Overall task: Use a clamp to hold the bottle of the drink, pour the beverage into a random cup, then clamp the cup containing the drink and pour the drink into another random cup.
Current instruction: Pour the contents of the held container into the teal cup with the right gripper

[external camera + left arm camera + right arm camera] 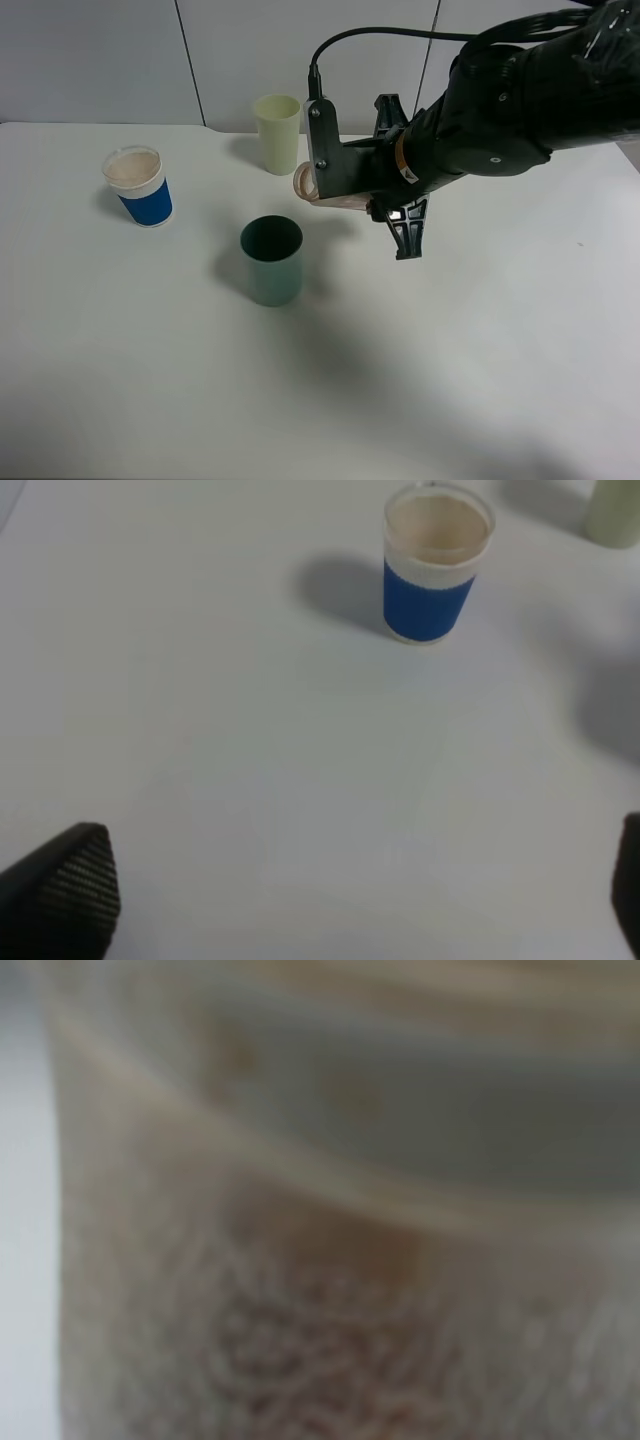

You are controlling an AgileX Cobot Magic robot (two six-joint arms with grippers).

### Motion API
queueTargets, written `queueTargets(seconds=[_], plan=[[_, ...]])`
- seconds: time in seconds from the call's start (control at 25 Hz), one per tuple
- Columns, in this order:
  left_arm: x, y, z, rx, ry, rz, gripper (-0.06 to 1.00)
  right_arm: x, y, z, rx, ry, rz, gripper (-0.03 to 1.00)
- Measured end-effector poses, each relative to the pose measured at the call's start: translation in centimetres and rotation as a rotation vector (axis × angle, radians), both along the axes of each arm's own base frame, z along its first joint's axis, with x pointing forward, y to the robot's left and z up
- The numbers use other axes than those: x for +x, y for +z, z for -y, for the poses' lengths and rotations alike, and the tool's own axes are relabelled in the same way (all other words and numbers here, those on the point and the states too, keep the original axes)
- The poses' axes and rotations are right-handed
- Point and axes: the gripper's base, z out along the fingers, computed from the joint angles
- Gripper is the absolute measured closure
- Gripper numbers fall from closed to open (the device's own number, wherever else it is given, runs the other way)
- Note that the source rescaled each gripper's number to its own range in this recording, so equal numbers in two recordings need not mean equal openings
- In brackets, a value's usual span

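While the left gripper (350,895) stood wide open and empty, the teal-green tumbler (271,262) sat upright just left of the frame's centre. Just above and right of it, the right gripper (345,195) was clamped on the tilted bottle (306,185); the blue-banded cup (140,187) stood farther off, upper left.

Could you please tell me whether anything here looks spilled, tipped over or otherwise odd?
Nothing stands out. The teal cup, the blue-banded cup and the yellow-green cup stand upright on a dry-looking table. Only the bottle lies sideways, held by the right arm near the teal cup, as for pouring.
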Motion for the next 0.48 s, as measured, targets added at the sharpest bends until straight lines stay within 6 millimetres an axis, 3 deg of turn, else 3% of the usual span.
queueTargets(seconds=[0.48], plan=[[0.0, 0.0, 0.0, 0.000, 0.000, 0.000, -0.05, 1.2, 0.8, -0.9, -0.004, 0.020, 0.046, 0.95]])
